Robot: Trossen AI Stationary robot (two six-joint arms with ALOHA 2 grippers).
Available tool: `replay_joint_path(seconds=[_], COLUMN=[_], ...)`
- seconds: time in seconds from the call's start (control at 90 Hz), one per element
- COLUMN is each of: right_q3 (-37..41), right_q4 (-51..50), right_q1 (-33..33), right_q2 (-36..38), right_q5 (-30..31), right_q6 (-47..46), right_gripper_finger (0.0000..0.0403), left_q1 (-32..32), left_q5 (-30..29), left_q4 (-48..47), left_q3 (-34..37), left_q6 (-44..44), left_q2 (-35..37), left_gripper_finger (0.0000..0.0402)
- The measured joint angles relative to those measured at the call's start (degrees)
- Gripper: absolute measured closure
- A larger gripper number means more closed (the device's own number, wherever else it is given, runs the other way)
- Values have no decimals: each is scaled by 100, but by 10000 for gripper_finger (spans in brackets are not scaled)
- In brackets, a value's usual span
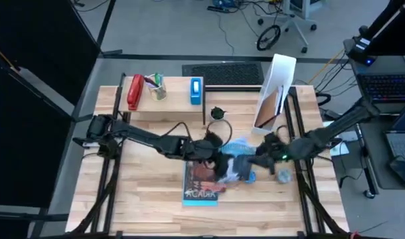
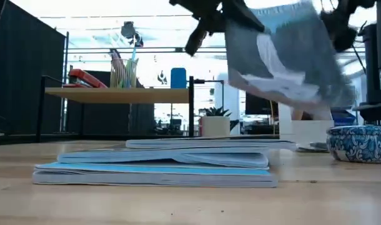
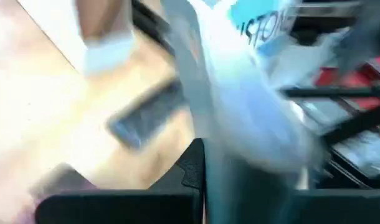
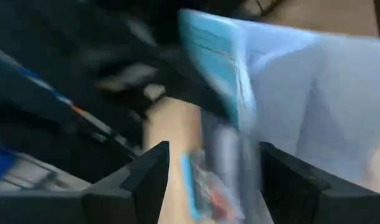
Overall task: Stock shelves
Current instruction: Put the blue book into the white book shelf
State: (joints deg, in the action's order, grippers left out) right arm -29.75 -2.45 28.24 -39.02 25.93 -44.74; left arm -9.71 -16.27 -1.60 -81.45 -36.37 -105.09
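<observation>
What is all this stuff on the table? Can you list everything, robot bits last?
Plank shelf: one, light wood on black legs, back left of the table.
Stapler: one, red, on the shelf.
Pen cup: one, holding pens, on the shelf.
Blue box: one, on the shelf.
File holder: one, white, back right.
Small plant pot: one, beside the shelf.
Patterned bowl: one, blue and white, right side.
Books: a flat stack, dark red covers with a blue strip, table centre.
Magazine: one, blue-grey, lifted above the stack.
Left gripper, right gripper: both at the magazine.

Stapler (image 1: 135,92) on shelf (image 1: 172,109)
</observation>
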Motion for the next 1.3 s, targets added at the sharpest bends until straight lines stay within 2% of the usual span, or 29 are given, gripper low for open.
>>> replay_joint_path(seconds=[0.067,0.256,0.556,0.711,0.956,1.111,1.3], right_q3=[-73,-519,-1471,-1707,-1734,-1734,-1732], right_q4=[192,526,481,445,431,634,1243], right_q1=[-9,-6,-1,-1,-3,-6,-7], right_q2=[347,929,1016,1011,1011,1013,1016], right_q5=[37,334,862,1121,2051,2089,2065], right_q6=[425,1699,3356,3987,4313,4316,4259], right_gripper_finger=[195,195,195,195,195,195,195], left_q1=[57,339,880,1047,1217,1204,1225], left_q5=[-205,-293,-415,-797,-835,-778,-881], left_q4=[-9,-39,597,1022,1546,1669,1757], left_q3=[-168,-742,-1253,-1497,-2242,-2838,-3596], left_q6=[230,775,1826,2738,3733,4299,4417], left_q2=[6,-1,-19,-123,-637,-1261,-1861], left_gripper_finger=[397,397,397,397,397,397,397])
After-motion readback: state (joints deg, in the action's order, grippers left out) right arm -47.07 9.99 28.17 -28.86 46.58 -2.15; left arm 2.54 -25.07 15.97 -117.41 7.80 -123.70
